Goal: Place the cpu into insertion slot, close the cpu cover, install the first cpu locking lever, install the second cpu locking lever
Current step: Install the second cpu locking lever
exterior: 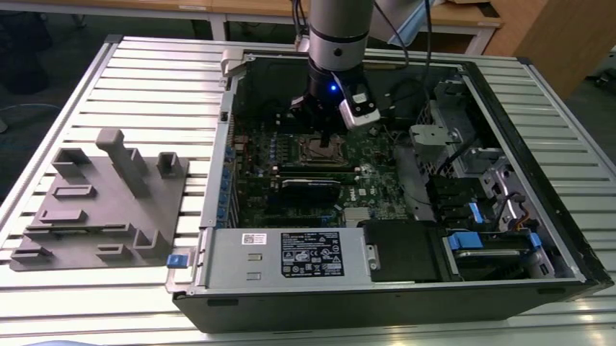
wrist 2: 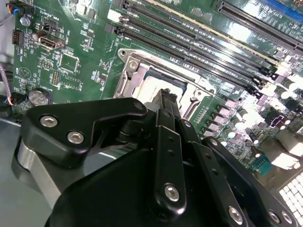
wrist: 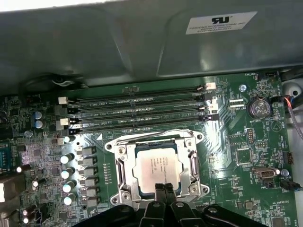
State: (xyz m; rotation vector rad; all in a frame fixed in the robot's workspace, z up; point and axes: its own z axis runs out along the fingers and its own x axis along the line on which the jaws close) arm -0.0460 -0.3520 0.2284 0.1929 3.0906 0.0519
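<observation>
The cpu (wrist: 156, 165), a silver-grey square chip, lies in the insertion slot (wrist: 124, 156) on the green motherboard. The cpu cover (wrist: 191, 163), a silver frame, lies flat around the chip, which shows through its window. In the second wrist view the cpu (wrist 2: 150, 88) and cpu cover (wrist 2: 127, 75) sit just beyond the black fingers. My gripper (wrist: 164, 189) is shut with nothing between its fingers, its tips over the edge of the chip. Whether they touch it, I cannot tell. In the exterior view the gripper (exterior: 324, 138) hangs straight above the insertion slot (exterior: 310, 153) inside the open computer case.
Long black memory slots (wrist: 137, 106) run beside the socket, with the grey case wall (wrist: 142, 42) beyond them. A black card (exterior: 310, 186) and the power supply (exterior: 288, 252) lie nearer the case front. A grey fixture block (exterior: 97, 202) stands on the table at the exterior view's left.
</observation>
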